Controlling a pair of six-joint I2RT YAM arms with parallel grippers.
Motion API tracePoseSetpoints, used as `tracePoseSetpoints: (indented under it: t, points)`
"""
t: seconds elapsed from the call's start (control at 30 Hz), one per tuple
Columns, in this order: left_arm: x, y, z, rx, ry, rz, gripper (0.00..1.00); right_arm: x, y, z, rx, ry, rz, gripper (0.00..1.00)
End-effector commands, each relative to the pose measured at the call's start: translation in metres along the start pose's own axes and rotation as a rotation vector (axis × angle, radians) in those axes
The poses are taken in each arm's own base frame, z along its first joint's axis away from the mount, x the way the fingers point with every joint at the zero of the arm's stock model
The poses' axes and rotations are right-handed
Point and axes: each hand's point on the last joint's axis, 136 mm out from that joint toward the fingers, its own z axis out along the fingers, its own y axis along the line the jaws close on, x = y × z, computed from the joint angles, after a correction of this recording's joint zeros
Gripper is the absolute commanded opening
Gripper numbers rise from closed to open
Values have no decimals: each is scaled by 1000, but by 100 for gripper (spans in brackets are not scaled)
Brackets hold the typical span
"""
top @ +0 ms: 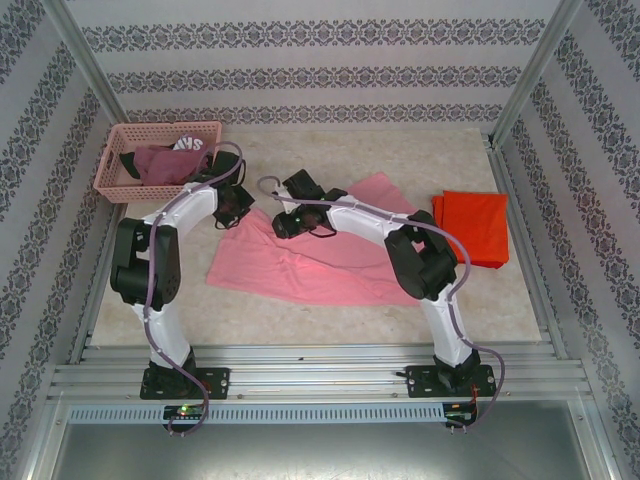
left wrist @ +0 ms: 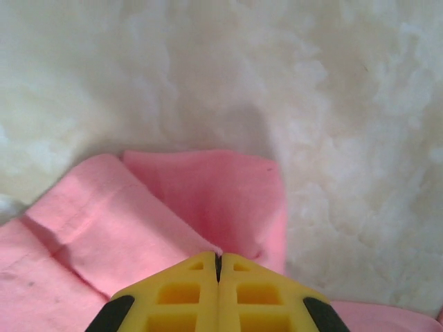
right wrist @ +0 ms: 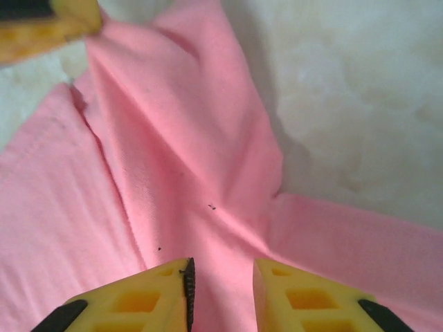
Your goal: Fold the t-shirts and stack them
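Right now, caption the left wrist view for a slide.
Left gripper pinching a fold of the pink t-shirt on the table.

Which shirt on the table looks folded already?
The orange-red t-shirt at the right: a neat, flat rectangle lying by itself. The pink t-shirt lies spread out and rumpled.

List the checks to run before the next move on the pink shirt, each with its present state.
1. left hand shut on the pink t-shirt: ok.
2. right hand gripping cloth: not ok, jaws apart over the fabric.
3. pink t-shirt lying flat: not ok, creased and tented toward the left hand.
4. orange t-shirt apart from the pink one: ok.
5. Number of layers in the left pinch: cannot tell.
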Motion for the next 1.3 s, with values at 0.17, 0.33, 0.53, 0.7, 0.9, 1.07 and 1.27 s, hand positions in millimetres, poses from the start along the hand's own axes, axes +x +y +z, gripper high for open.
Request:
tracePoseSetpoints:
  t: [0.17,0.33,0.53,0.7,0.9,1.07,1.27]
  points:
    - [26,38,-26,-8,31,-22,0,-27,-2,-45,-28,-178,47,33]
    - [61,66,-19,-13,108,-52,0,-20,-7,-40,-27,-164,68,34]
    - [93,88,-13,-32,169,-70,0,-21,2,-28,-64,-137,53,35]
    - [107,106,-4,-67,192,-94,8,-21,12,-14,-75,-103,18,37]
    - [81,105,-34,-73,55,-66,50,-19,13,-10,-67,-95,9,37]
    - [52,87,-62,-56,-50,-27,62,-17,11,-10,-60,-93,11,37]
    - [36,69,-51,-82,-53,-1,62,-16,12,-12,-62,-97,13,37]
